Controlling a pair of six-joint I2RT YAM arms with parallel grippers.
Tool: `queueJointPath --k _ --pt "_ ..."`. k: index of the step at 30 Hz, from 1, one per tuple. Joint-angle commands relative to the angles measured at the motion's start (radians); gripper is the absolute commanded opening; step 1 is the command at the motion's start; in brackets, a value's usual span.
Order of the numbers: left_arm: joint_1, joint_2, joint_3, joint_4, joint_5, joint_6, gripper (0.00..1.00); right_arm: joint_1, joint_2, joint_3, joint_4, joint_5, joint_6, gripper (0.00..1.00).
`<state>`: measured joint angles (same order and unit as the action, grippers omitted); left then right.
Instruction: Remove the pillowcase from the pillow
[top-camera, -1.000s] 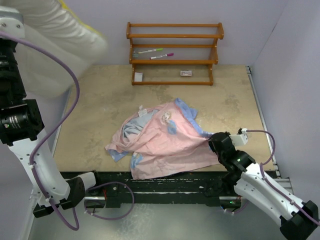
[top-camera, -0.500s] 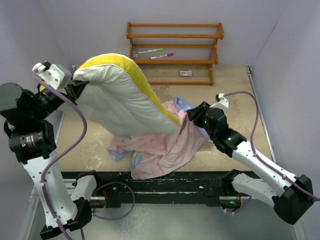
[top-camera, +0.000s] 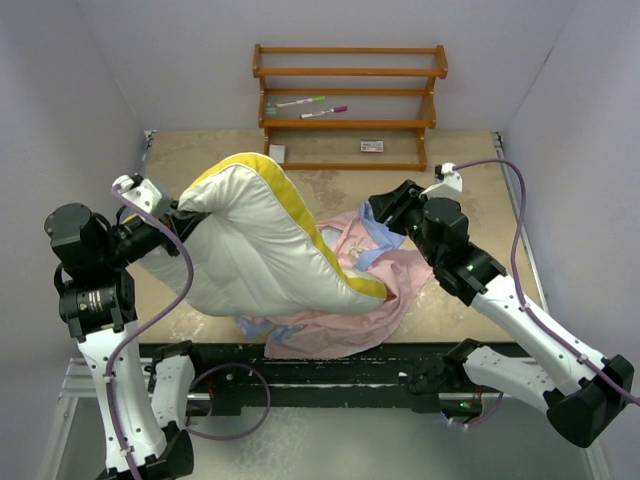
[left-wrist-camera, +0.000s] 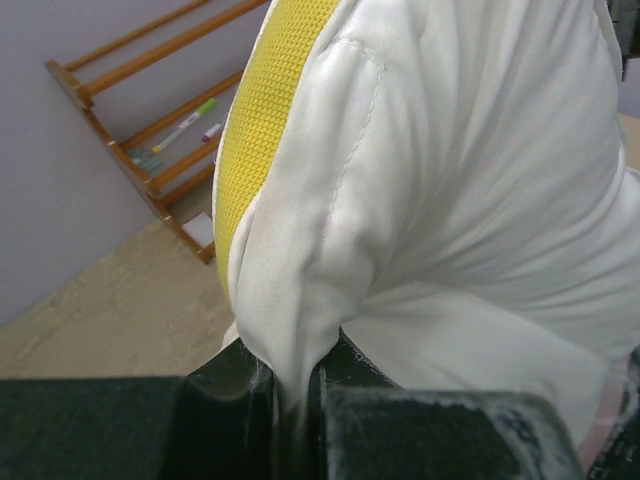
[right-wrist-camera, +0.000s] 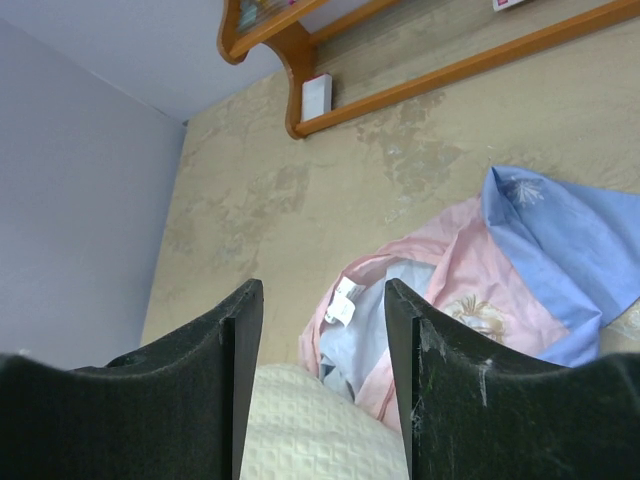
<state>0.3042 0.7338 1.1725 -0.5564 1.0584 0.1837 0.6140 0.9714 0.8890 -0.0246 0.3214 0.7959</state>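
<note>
Pillow's dropped a fair bit compared with half a second back. It was hoisted up higher over the left side and now it sags low across the middle of the table, and the right arm has swung in further toward the back too.

Left gripper is clamped tight on the pillow. From the left wrist cam you can see a fold of the white cover bunched up and pinched right between the fingers of the left gripper, with the yellow band running up past it. The pillow fills most of that view. In the overhead shot it hangs tilted from that grip, yellow band on top, with its far lower corner down on the pillowcase.

Right gripper has its jaws about half open and nothing between them. It sits by the blue flap of the pillowcase, but I honestly can't tell if it's touching the fabric or just hovering over it. The wrist view from the right gripper looks down between the two dark fingers at the pillowcase, pink with a blue edge and a small white tag, plus a bit of quilted pillow at the bottom.

Pillowcase itself is off the pillow, crumpled on the table mostly pink side up, partly under the pillow and reaching to the near edge.

Wooden rack sits at the back wall with a couple of markers on a shelf.
</note>
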Motion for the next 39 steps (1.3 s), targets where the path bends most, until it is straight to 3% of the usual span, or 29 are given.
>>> queueJointPath --k 1,3,5,9,12,14,17,19,23,25,29,32,36,39 --pt "-0.002 0.061 -0.006 0.216 -0.214 0.056 0.0 -0.003 -0.024 0.005 -0.001 -0.002 -0.023 0.56" --pt "-0.002 0.094 0.011 0.306 -0.256 0.047 0.0 -0.003 -0.04 -0.01 0.008 -0.004 -0.033 0.57" --pt "-0.001 0.119 0.042 0.382 -0.211 0.007 0.0 -0.003 -0.05 -0.019 0.048 -0.008 -0.07 0.58" --pt "-0.013 0.143 0.098 0.554 0.124 -0.141 0.0 -0.003 -0.047 -0.024 0.069 -0.073 -0.108 0.59" --pt "-0.094 0.15 0.133 0.608 0.298 -0.202 0.02 -0.003 -0.062 -0.048 0.09 -0.087 -0.117 0.59" --pt "-0.172 0.159 0.202 0.419 0.339 -0.058 0.11 -0.003 -0.074 -0.066 0.115 -0.094 -0.12 0.59" --pt "-0.204 0.192 0.3 0.001 0.429 0.246 0.37 -0.002 -0.081 -0.08 0.13 -0.109 -0.127 0.59" --pt "-0.206 0.202 0.344 -0.35 0.432 0.524 0.49 -0.002 -0.081 -0.082 0.132 -0.113 -0.131 0.59" --pt "-0.244 0.262 0.383 -0.969 0.218 1.27 0.55 -0.003 -0.082 -0.081 0.13 -0.119 -0.131 0.59" --pt "-0.271 0.237 0.268 -0.992 0.03 1.345 0.54 -0.002 -0.083 -0.079 0.129 -0.122 -0.129 0.59" --pt "-0.274 0.05 -0.047 -0.977 -0.314 1.665 0.5 -0.002 -0.09 -0.079 0.123 -0.132 -0.124 0.59" --pt "-0.274 -0.043 -0.226 -0.859 -0.479 1.721 0.46 -0.002 -0.097 -0.086 0.121 -0.134 -0.121 0.59" --pt "-0.274 -0.105 -0.358 -0.63 -0.556 1.747 0.39 -0.002 -0.111 -0.103 0.12 -0.136 -0.116 0.59" --pt "-0.274 -0.152 -0.419 -0.402 -0.538 1.744 0.34 -0.002 -0.123 -0.121 0.118 -0.131 -0.111 0.59"
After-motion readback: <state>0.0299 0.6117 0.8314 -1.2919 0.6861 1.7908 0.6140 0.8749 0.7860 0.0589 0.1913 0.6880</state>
